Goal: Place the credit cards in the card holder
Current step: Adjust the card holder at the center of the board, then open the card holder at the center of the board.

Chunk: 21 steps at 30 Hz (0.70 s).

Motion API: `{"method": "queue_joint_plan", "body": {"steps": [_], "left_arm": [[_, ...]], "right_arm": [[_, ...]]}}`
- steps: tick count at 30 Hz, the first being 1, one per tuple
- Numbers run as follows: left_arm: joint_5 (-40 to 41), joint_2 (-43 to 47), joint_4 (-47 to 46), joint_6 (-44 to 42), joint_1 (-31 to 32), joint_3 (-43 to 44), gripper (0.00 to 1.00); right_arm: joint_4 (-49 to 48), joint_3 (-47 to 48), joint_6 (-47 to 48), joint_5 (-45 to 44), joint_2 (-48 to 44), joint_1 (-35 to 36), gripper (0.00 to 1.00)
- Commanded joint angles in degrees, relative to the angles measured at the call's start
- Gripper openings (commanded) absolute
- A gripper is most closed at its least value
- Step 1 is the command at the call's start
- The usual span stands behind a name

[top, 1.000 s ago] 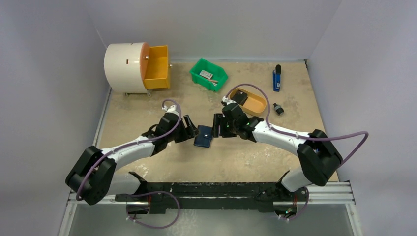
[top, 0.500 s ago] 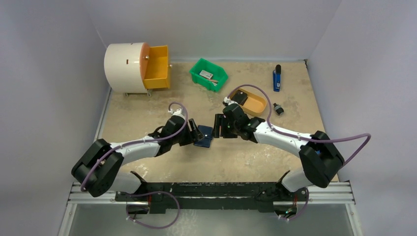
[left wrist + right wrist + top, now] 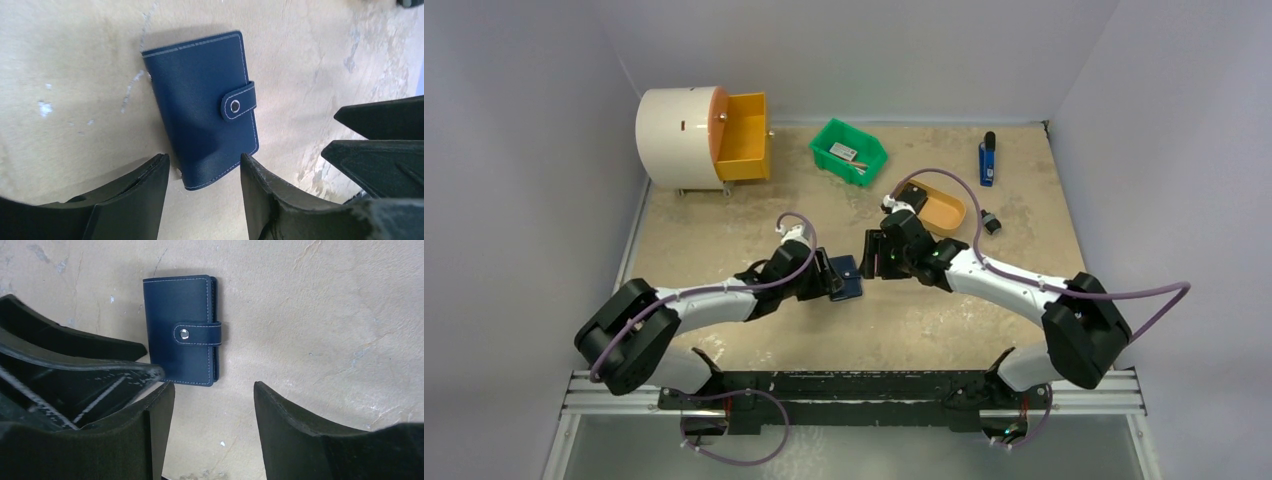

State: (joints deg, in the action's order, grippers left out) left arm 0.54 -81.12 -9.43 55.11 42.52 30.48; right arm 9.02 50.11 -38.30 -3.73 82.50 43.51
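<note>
The card holder point(image 3: 850, 281) is a shut navy wallet with its snap tab fastened, lying flat on the table between both arms point(image 3: 202, 105) point(image 3: 182, 330). My left gripper point(image 3: 832, 277) point(image 3: 202, 167) is open. Its fingertips stand either side of the holder's near end, with a small gap on each side. My right gripper point(image 3: 871, 256) point(image 3: 212, 395) is open just to the right of the holder, with bare table between its fingers point(image 3: 280, 410). Small light flat pieces that may be the credit cards point(image 3: 843, 151) lie in the green bin; they are too small to tell.
A white drum with an open orange drawer point(image 3: 742, 150) stands at the back left. The green bin point(image 3: 869, 149) sits behind the arms. An orange tray point(image 3: 944, 213) holds a flat black square point(image 3: 912, 197). A blue-and-black tool point(image 3: 987, 160) and a small black piece point(image 3: 990, 221) lie back right.
My left gripper has moved right onto the card holder's end and narrowed its jaws. The holder has shifted slightly right. The right gripper has barely moved.
</note>
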Motion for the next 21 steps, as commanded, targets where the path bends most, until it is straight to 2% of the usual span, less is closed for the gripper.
{"method": "queue_joint_plan", "body": {"steps": [1,8,13,21], "left_arm": [[8.35,5.91,2.72,-0.35,0.11,2.45,0.54],[11.79,3.22,4.36,-1.09,0.06,6.53,0.50],[10.64,0.47,0.77,1.81,0.00,6.77,0.41],[9.96,-2.72,-1.54,3.42,-0.02,6.47,0.19]], "right_arm": [[0.63,2.18,2.46,-2.46,-1.22,0.90,0.60],[2.55,7.14,3.77,-4.83,3.62,4.34,0.58],[4.09,10.46,3.85,-5.47,7.21,5.71,0.55],[4.75,12.89,3.17,-5.68,10.44,6.06,0.49]]}}
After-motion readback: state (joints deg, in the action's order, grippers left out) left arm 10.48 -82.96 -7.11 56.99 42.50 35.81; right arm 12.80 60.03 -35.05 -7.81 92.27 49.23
